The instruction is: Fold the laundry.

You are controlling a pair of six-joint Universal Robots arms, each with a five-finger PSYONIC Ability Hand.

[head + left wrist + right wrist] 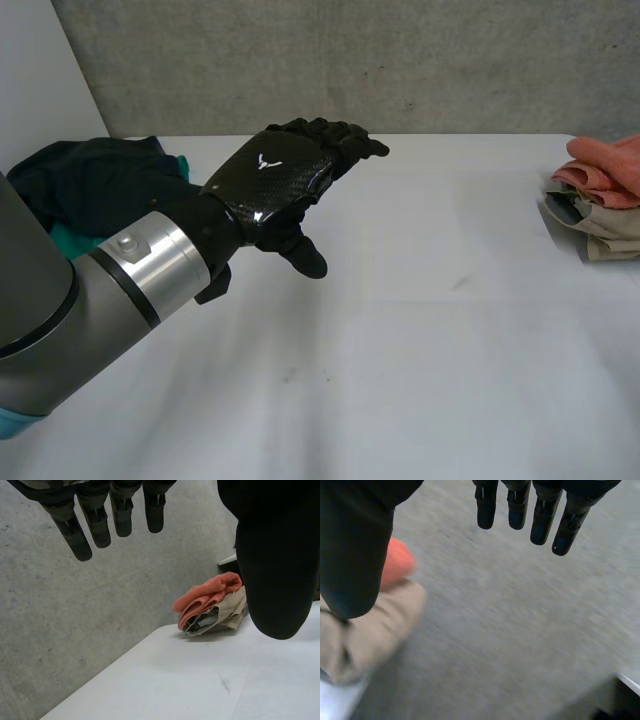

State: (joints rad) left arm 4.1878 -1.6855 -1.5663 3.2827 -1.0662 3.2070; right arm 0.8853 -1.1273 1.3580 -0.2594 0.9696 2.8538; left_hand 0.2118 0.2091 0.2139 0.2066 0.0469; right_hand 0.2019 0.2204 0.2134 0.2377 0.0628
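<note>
Since the white table (420,330) is where the folding gets done, its wide middle seems to be kept free as working room, with the laundry parked at either end. The left arm (90,290) reaches in over that middle. At the table's far left corner sits the unfolded heap (90,180), dark garments bunched over a teal cloth (62,242), probably waiting its turn. At the right edge lies the folded stack (600,205), an orange cloth (610,165) on top of a beige cloth (615,238), set aside, I judge, as finished work. The left hand (275,180) hangs in the air above the table near the heap, fingers straight and thumb apart, holding nothing; most likely it is between garments. The right hand (350,545) is likewise relaxed and empty, fingers straight, with the folded stack beside its thumb.
</note>
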